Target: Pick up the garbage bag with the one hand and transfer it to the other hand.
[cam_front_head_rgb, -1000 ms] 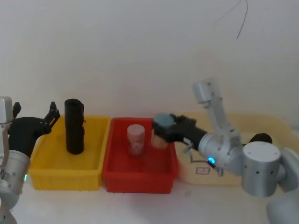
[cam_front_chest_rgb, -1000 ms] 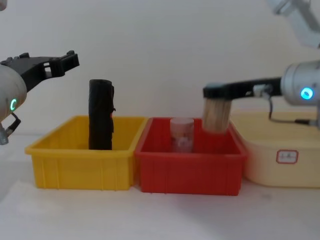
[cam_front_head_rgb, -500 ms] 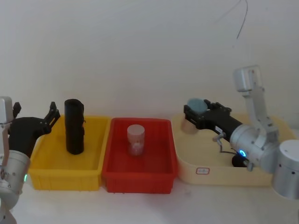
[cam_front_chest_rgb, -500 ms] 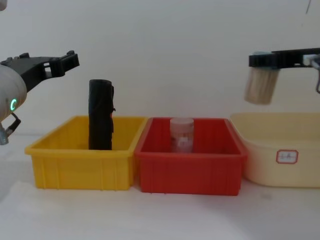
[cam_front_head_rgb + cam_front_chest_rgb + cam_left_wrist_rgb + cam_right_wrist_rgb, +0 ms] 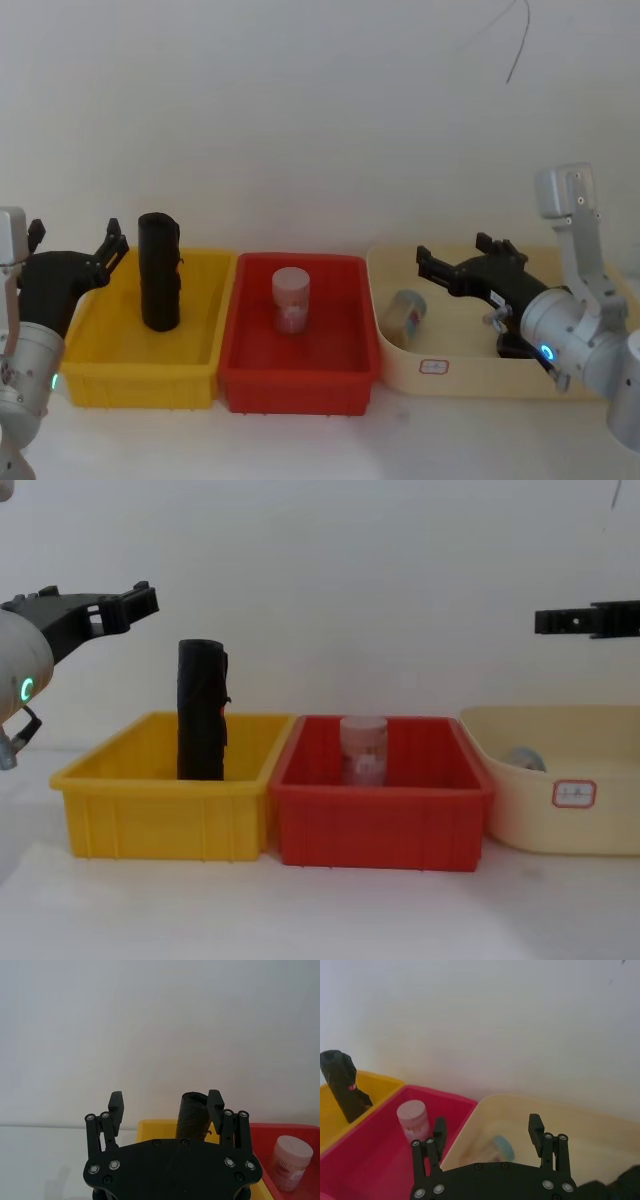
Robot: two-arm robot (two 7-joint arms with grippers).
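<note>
**Bag untouched, both grippers empty**

Your garbage bag (image 5: 159, 271) stands upright in the yellow bin (image 5: 95, 370). The left gripper (image 5: 108, 249) hangs just beside its top, fingers spread. The right gripper (image 5: 452, 268) hovers released over the cream tub (image 5: 480, 375), well apart. Approach off-centre and you'll likely topple the tall roll.

Three bins (image 5: 375, 825) on white table (image 5: 300, 910)
</note>
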